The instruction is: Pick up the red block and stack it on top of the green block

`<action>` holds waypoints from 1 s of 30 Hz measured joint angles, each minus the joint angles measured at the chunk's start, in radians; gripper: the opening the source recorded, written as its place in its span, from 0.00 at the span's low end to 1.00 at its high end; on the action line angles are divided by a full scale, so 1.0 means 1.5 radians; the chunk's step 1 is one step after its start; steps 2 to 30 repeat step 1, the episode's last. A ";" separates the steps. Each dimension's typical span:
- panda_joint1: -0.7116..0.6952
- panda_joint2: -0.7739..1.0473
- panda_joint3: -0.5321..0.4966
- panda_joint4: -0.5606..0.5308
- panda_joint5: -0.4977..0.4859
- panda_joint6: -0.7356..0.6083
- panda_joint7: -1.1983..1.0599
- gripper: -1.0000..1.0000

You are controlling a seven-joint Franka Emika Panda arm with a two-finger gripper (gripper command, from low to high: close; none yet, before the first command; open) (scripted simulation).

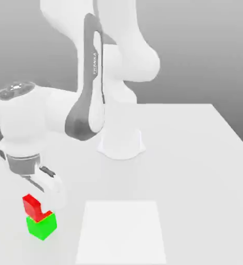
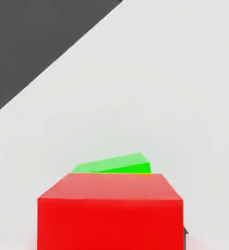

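The claw (image 1: 46,207) grasps the smooth bright red cube (image 1: 32,206) above the plain green cube (image 1: 42,226), near left.

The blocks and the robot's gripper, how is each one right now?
Red block: at the gripper, right above the green block, turned a bit differently from it.
Green block: sitting on the table, partly hidden by the red block in the hand view.
Gripper: down low at the red block; I can't tell if it's open or shut.

One red block (image 1: 32,207), one green block (image 1: 42,226), one robot arm (image 1: 56,108).
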 joint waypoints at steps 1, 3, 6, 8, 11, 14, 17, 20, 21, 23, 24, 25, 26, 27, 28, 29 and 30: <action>0.000 0.000 0.000 0.000 0.000 0.000 0.000 1.00; 0.000 0.000 0.000 0.000 0.000 0.000 0.000 1.00; 0.000 0.000 0.000 0.000 0.000 0.000 0.000 1.00; 0.000 0.000 0.000 0.000 0.000 0.000 0.000 1.00; 0.000 0.000 0.000 0.000 0.000 0.000 0.000 1.00; 0.000 0.000 0.000 0.000 0.000 0.000 0.000 1.00; 0.000 0.000 0.000 0.000 0.000 0.000 0.000 1.00; 0.000 0.000 0.000 0.000 0.000 0.000 0.000 1.00; 0.000 0.000 0.000 0.000 0.000 0.000 0.000 1.00; 0.000 0.000 0.000 0.000 0.000 0.000 0.000 1.00; 0.000 0.000 0.000 0.000 0.000 0.000 0.000 1.00; 0.000 0.000 0.000 0.000 0.000 0.000 0.000 1.00; 0.000 0.000 0.000 0.000 0.000 0.000 0.000 1.00; 0.000 0.000 0.000 0.000 0.000 0.000 0.000 1.00; 0.000 0.000 0.000 0.000 0.000 0.000 0.000 1.00; 0.000 0.000 0.000 0.000 0.000 0.000 0.000 1.00; 0.000 0.000 0.000 0.000 0.000 0.000 0.000 1.00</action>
